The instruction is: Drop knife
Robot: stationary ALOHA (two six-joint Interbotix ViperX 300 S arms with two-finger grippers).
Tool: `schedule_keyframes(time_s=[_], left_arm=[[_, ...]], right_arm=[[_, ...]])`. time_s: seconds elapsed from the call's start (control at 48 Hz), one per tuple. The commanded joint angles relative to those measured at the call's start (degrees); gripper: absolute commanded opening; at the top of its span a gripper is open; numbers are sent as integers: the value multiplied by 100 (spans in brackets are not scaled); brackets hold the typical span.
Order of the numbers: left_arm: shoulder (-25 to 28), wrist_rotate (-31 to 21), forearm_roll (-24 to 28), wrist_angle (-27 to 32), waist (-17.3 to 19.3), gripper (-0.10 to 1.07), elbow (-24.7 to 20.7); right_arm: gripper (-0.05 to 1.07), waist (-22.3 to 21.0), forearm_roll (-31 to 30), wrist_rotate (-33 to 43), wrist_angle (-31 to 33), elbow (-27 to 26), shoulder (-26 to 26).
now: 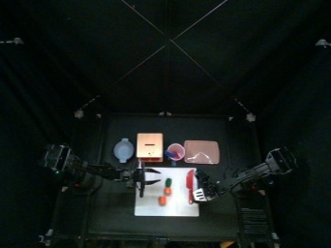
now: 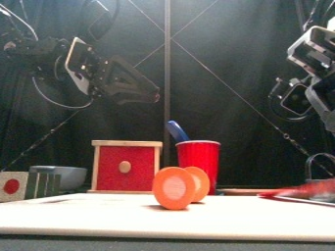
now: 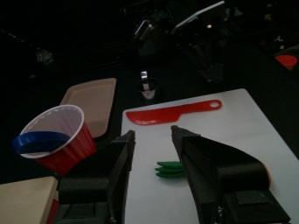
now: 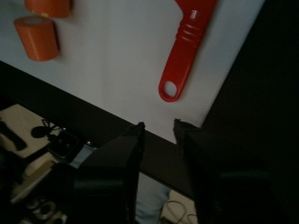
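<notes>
1. Two claws hang above the bench, and neither one grips anything.
2. Left claw [image 3: 158, 166]: its blocky black jaws stand spread over the white board [image 3: 239, 114], with a small green piece [image 3: 170, 168] showing in the gap between them.
3. Right claw [image 4: 158, 144]: its jaws stand apart and empty, just off the board's edge in the lower middle of the right wrist view.
4. Flat on the board lies the knife [image 4: 187, 48], smooth red plastic, long and slim, with a hole at its handle end; its blade end is cut off at the top of the right wrist view.
5. Two orange cylinder pieces [image 4: 38, 37] rest on the board well apart from the knife, one cropped by the frame's top edge.
6. A red plastic cup [image 3: 56, 138] with a white inside holds a blue utensil [image 3: 35, 140], mostly hidden within.
7. Low in the front view, an orange disc [image 2: 173, 186] stands on edge ahead of a red-faced wooden box [image 2: 125, 167].
8. From above, the board is small and the knife's outline is hard to make out.
</notes>
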Motion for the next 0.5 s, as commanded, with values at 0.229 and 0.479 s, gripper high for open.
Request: schedule_keyframes(time_s=[0.229, 0.479], left_arm=[[-167, 26, 123, -62, 18, 78, -202], [-571, -18, 105, -53, 53, 77, -158]], right_arm=[[91, 70, -747, -35, 791, -185, -316], [82, 26, -3498, -18, 870, -220, -1239]])
